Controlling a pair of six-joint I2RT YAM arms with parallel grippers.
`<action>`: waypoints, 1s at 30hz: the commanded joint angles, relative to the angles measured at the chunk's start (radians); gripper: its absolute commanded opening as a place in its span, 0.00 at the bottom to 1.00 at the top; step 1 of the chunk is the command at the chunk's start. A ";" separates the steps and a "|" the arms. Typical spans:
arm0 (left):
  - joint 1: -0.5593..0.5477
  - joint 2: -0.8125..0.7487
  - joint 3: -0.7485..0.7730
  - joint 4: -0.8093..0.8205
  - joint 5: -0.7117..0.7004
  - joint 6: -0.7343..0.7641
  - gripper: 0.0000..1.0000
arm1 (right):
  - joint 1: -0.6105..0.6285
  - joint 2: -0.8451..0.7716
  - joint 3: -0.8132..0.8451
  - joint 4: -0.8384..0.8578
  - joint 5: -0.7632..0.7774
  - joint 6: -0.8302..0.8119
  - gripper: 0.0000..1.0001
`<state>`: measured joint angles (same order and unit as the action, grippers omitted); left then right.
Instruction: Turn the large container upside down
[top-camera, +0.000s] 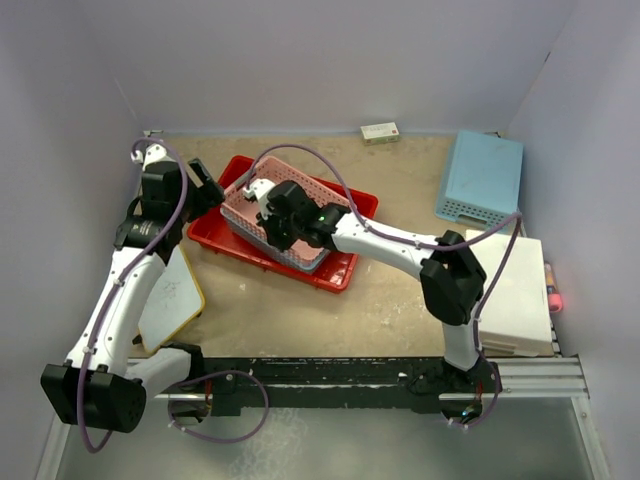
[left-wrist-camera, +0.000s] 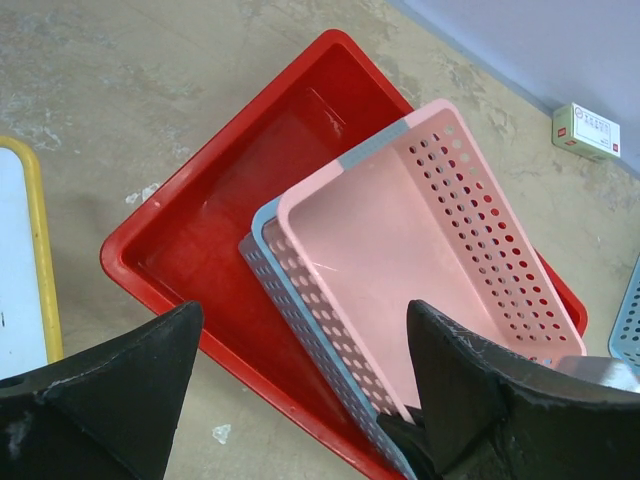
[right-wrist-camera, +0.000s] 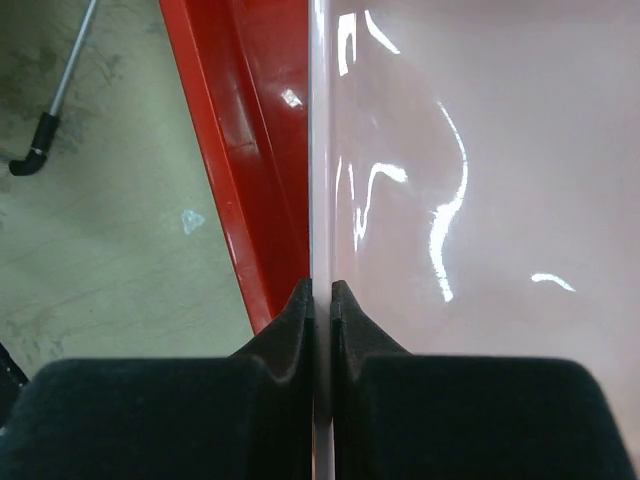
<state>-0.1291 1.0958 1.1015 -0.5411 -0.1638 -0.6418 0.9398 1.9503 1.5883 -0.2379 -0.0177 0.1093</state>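
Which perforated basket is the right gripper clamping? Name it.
The pink perforated plastic basket: the right gripper pinches its wall, not the blue perforated basket beneath.

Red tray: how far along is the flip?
Nothing done yet: the red tray sits open side up, holding a pink basket nested in a blue basket. In hand: right fingers pinch the pink basket's wall; left fingers open. Left: clear baskets, flip tray.

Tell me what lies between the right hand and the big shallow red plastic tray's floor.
A pink perforated plastic basket nested in a light-blue perforated basket, both in the red tray: left wrist view. The right hand pinches the pink wall.
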 joint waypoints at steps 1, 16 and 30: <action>0.002 -0.033 0.005 0.033 0.012 0.015 0.80 | 0.000 -0.112 0.097 -0.032 0.013 0.018 0.00; 0.002 -0.055 0.065 0.062 0.038 0.041 0.80 | -0.089 -0.299 0.099 -0.053 0.028 0.103 0.00; -0.175 0.016 0.058 0.074 0.041 0.137 0.80 | -0.609 -0.799 -0.361 -0.080 -0.239 0.411 0.00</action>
<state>-0.1642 1.0714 1.1187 -0.4847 -0.0486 -0.5823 0.4168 1.2907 1.3071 -0.3328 -0.0959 0.3897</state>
